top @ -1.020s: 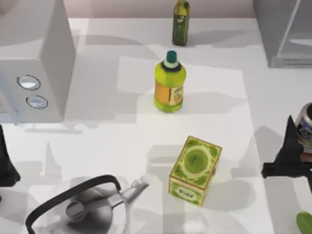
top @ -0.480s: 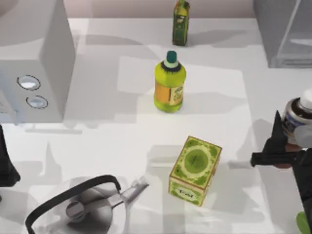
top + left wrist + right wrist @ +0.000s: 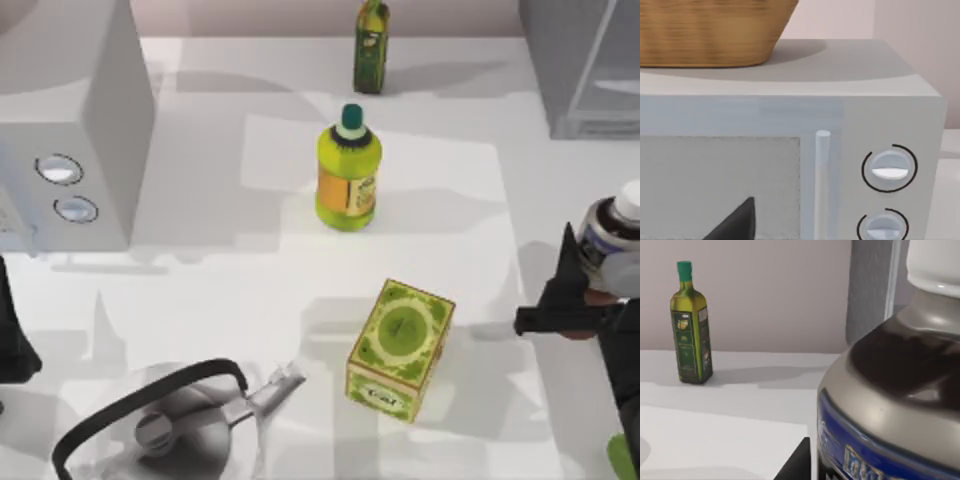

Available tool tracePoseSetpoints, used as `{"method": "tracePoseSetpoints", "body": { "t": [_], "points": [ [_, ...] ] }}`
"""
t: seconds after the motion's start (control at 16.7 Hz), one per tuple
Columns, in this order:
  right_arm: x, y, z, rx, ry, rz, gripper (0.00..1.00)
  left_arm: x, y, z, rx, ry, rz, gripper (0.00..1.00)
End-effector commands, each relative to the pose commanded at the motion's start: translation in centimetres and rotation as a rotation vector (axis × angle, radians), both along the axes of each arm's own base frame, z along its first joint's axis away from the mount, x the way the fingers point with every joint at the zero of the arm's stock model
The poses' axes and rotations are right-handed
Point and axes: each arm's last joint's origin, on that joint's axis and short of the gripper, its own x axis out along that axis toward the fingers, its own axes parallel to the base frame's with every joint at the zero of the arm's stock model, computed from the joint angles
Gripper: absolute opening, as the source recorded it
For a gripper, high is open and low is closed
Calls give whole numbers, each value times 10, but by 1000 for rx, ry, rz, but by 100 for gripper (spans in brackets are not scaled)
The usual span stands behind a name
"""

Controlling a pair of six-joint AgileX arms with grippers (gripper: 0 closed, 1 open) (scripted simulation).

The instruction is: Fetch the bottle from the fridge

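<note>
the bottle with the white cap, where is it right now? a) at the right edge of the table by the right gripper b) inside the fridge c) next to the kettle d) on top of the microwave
a: the bottle stands out at the table's right edge, right beside the right gripper and well in front of the fridge at the back right corner.
</note>
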Motion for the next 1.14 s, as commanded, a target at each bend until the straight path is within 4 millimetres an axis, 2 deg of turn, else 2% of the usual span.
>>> {"method": "tracePoseSetpoints", "body": {
  "t": [0.78,1.14],
  "points": [
    [0,0,0,0,0,0,98,0,0,0,0,0,0,100],
    [0,0,0,0,0,0,100,0,0,0,0,0,0,100]
  ]
}}
